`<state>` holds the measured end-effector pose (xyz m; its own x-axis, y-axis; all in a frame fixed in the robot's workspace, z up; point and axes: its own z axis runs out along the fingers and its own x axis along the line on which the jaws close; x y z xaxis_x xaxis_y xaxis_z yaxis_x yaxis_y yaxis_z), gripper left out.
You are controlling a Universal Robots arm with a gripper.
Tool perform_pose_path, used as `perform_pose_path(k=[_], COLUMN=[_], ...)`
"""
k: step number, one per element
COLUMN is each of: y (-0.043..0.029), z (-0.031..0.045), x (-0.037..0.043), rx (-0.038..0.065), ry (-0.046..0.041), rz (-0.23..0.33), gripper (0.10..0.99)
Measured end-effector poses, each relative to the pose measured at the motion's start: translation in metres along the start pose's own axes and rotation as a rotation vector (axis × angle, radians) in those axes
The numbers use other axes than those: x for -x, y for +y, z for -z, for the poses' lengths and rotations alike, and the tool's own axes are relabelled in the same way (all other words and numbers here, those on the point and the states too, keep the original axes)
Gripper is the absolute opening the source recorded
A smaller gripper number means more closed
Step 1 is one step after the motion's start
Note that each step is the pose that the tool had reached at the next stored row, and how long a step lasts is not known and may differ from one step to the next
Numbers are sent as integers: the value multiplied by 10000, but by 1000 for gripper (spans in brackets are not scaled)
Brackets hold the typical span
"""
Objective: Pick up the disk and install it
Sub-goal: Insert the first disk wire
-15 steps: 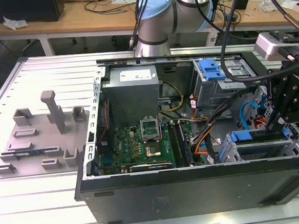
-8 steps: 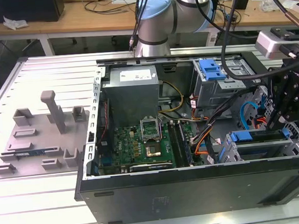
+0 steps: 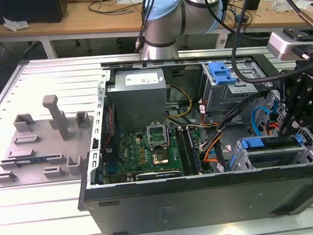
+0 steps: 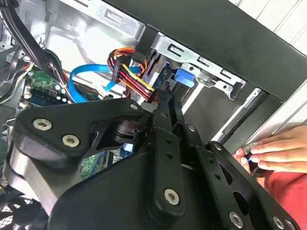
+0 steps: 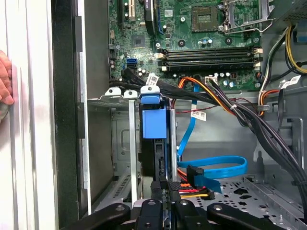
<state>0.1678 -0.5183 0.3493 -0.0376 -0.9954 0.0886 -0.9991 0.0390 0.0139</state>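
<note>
The disk stands on edge in a slot of the metal drive cage. Its blue rails run down either side and a blue tab sits at its end, facing the motherboard. In the exterior view the disk lies in this cage at the near corner of the computer case, on the exterior view's right. In the second wrist view the disk shows past the black links of the gripper, beside a bundle of red, yellow and black wires.

The gripper is clenched on the disk's outer edge, one finger on each side of the thin slab. In the exterior view the gripper hangs over the cage at the case's right edge.

A flat blue cable curls over the case floor just beside the cage, and black cable bundles cross above it towards the motherboard. A person's hand is over the worktop, a gap away from the case wall nearest the cage; in the first wrist view the hand shows beyond that wall.

Farther along the case, a grey power supply sits at the far edge, with a second cage carrying a blue latch near the far right corner. The case lies open on the slatted worktop. A grey tray of fixtures sits well apart, towards the worktop's edge on the exterior view's left.
</note>
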Motion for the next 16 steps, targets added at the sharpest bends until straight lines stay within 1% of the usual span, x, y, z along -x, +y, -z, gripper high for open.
perform_pose_path(k=[7, 16], y=[1, 0], z=[2, -9], x=[14, 1], rx=[0, 0], ry=[0, 1], rz=[0, 0], gripper=[165, 165])
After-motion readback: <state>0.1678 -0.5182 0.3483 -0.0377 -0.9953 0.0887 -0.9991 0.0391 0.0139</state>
